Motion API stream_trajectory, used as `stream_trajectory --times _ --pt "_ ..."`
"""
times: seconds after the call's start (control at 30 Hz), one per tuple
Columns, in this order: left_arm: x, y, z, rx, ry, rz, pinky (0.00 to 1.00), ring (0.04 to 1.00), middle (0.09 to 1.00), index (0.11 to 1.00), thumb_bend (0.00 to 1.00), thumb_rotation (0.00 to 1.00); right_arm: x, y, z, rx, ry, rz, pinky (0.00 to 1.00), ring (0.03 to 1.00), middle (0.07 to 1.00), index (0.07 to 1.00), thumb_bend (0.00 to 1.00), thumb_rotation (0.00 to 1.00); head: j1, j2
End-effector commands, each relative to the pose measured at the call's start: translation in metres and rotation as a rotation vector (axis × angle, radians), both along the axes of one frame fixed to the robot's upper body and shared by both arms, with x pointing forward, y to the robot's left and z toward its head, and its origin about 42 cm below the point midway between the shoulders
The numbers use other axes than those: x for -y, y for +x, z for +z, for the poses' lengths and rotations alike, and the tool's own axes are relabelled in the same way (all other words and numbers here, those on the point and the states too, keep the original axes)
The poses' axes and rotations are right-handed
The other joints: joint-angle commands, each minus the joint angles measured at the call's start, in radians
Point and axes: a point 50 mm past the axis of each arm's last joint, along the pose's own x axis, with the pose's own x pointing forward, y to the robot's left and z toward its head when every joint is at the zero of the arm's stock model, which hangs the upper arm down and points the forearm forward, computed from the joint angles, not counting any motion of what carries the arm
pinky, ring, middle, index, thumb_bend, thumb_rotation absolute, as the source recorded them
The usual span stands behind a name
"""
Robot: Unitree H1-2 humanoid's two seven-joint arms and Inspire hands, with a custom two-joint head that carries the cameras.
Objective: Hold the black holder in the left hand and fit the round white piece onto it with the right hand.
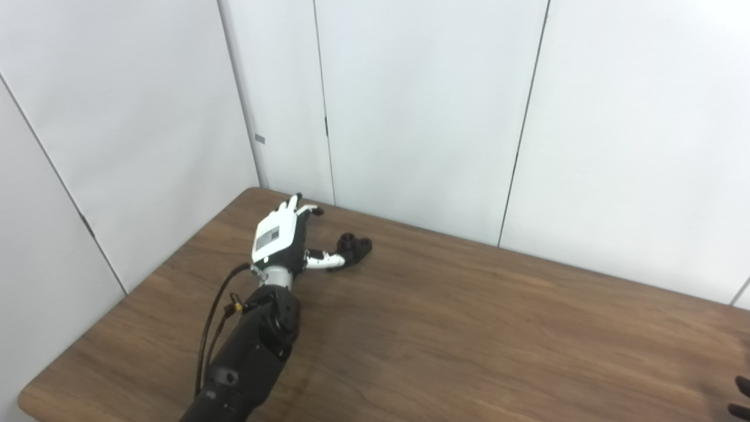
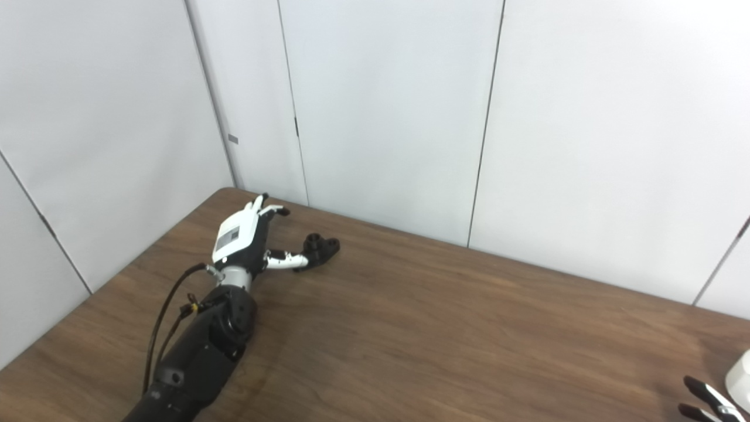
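**Left hand open beside the black holder; right hand barely in view**

At the far left corner of the wooden table point(image 1: 469, 328), the left hand point(image 1: 280, 234) reaches out on its dark arm, its white back turned up. Its fingers point(image 1: 291, 203) are stretched forward and spread, and the thumb point(image 1: 324, 261) sticks out to the right, well apart from them. The hand grips nothing: the thumb tip lies against or just beside the black holder point(image 1: 355, 246), but the fingers are not closed around it. The black holder rests on the tabletop to the right of the hand, close to the white wall panels point(image 1: 422, 105), with two short round stubs showing on its top.

The middle of the table is bare wood.

At the bottom right corner, only the dark fingertips point(image 2: 697, 388) of the right hand point(image 2: 706, 401) enter the picture, so whether it is open or closed cannot be told. Just to their right, at the picture's edge, a sliver of the round white piece point(image 2: 739, 378) shows on the table, near the fingertips; whether they touch it cannot be told.
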Motion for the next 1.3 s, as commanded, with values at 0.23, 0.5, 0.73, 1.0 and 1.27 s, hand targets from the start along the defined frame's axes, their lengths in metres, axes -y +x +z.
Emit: stream_trajectory --times 0.23,0.5,0.73,1.0,1.27 --pt "-0.002 0.018 0.017 0.092 0.046 0.02 1.0 1.0 1.0 0.784 0.97 0.27 0.006 0.0 0.018 0.072 -0.01 0.008 0.63 0.758 0.859 0.823 0.63 0.02 -0.001 0.011" --pt "0.004 0.022 -0.001 -0.013 -0.008 0.002 1.0 1.0 1.0 0.764 0.99 0.3 0.007 -0.002 0.018 0.071 -0.019 0.013 0.6 0.748 0.856 0.815 0.62 0.04 -0.007 0.021" --pt "0.011 0.025 -0.02 -0.071 -0.067 -0.021 1.0 1.0 1.0 0.722 1.0 0.3 0.006 -0.003 0.019 0.074 -0.015 0.01 0.6 0.745 0.852 0.81 0.61 0.02 -0.013 0.029" --pt "0.014 0.026 -0.037 -0.105 -0.017 -0.012 1.0 1.0 1.0 0.716 0.98 0.29 0.007 -0.005 0.019 0.076 -0.012 0.001 0.6 0.738 0.851 0.811 0.6 0.0 -0.016 0.035" --pt "0.008 0.029 -0.062 -0.166 0.061 0.025 1.0 1.0 1.0 0.718 0.97 0.29 0.009 -0.007 0.02 0.078 -0.01 -0.004 0.6 0.736 0.851 0.81 0.55 0.0 -0.02 0.044"
